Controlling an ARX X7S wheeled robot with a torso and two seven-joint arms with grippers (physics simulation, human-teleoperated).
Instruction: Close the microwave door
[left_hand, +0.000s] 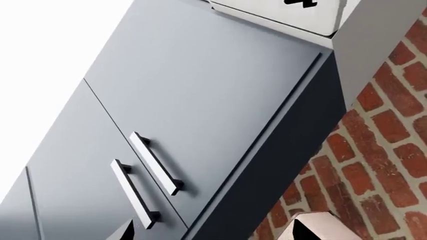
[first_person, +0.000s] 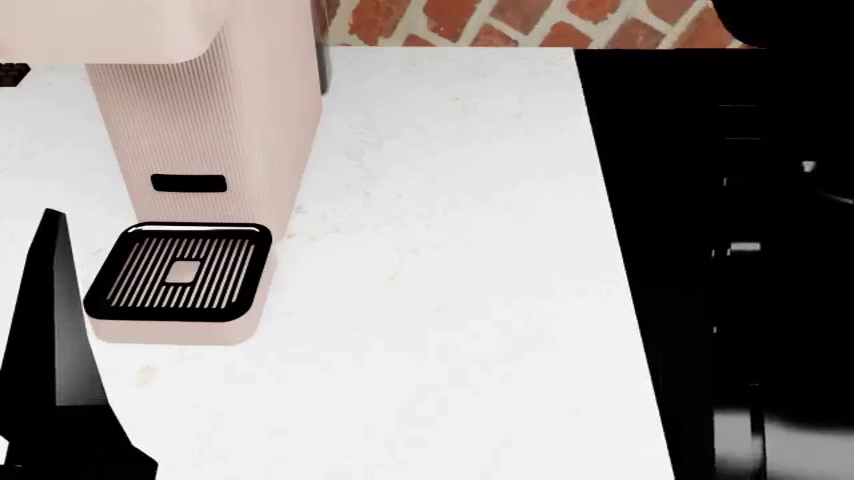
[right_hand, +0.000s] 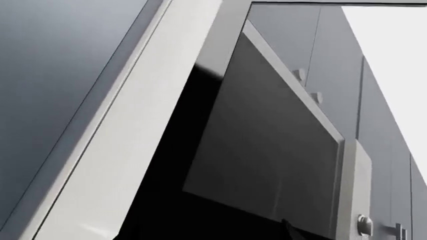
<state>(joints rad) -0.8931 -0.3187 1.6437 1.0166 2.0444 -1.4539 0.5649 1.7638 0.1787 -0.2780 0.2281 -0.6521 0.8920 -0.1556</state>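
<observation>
- The microwave door (right_hand: 267, 150) stands swung out from its pale frame (right_hand: 133, 150) in the right wrist view — a dark glass panel with a light strip along its free edge, and a black gap between its hinged side and the frame.
- Grey cabinet doors (right_hand: 333, 50) rise beyond the door's outer edge, with small knobs close to that edge.
- Only a sliver of the right gripper (right_hand: 292, 231) shows at the picture's rim, just beside the door glass; whether its fingers are apart or together cannot be told.
- The left gripper (left_hand: 213, 234) shows two tips with a wide gap between them, holding nothing.
- Past it hang grey cabinet doors (left_hand: 193, 90) with two bar handles (left_hand: 155, 162), next to a brick wall (left_hand: 380, 150).
- From the head, the white counter (first_person: 454, 280) lies broad and bare down its middle.
- A pink coffee machine (first_person: 214, 120) with a black drip tray (first_person: 180, 272) stands at its left — a black appliance (first_person: 721, 280) bounds it on the right.
</observation>
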